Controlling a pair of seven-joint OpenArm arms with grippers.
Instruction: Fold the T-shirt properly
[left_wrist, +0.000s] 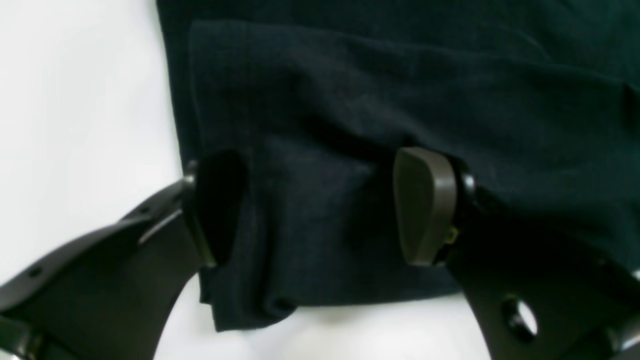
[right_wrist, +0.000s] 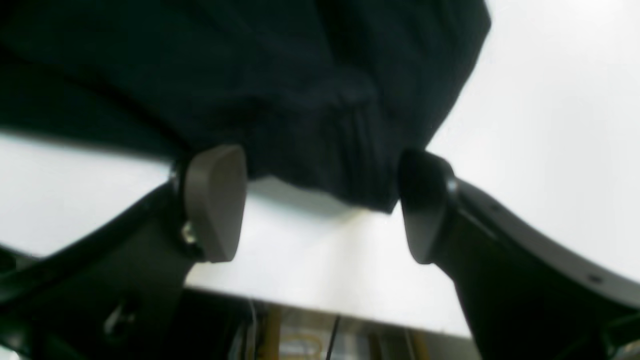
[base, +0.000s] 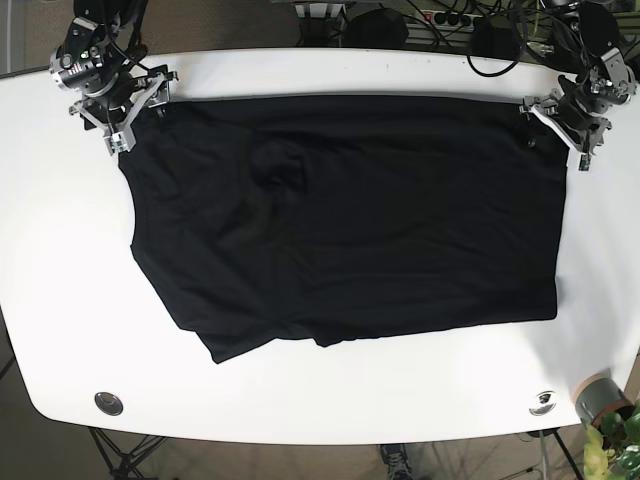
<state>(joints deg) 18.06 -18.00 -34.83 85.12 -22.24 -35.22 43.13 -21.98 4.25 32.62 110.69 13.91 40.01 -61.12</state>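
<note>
— Left wrist first: what shows nearest?
— Both pads of the left gripper (left_wrist: 320, 207) stand spread apart over a folded corner of the black T-shirt (left_wrist: 380, 100), gripping nothing, white table (left_wrist: 75, 100) beside.
— And the right wrist?
— Right gripper (right_wrist: 320, 202) is likewise released, its fingers (right_wrist: 215, 200) wide, a bunched shirt edge between and just beyond them, over the table's rim.
— The base view?
— It shows the shirt spread flat across the table, a gripper at each far corner, a small potted plant (base: 615, 440) at the near edge.
</note>
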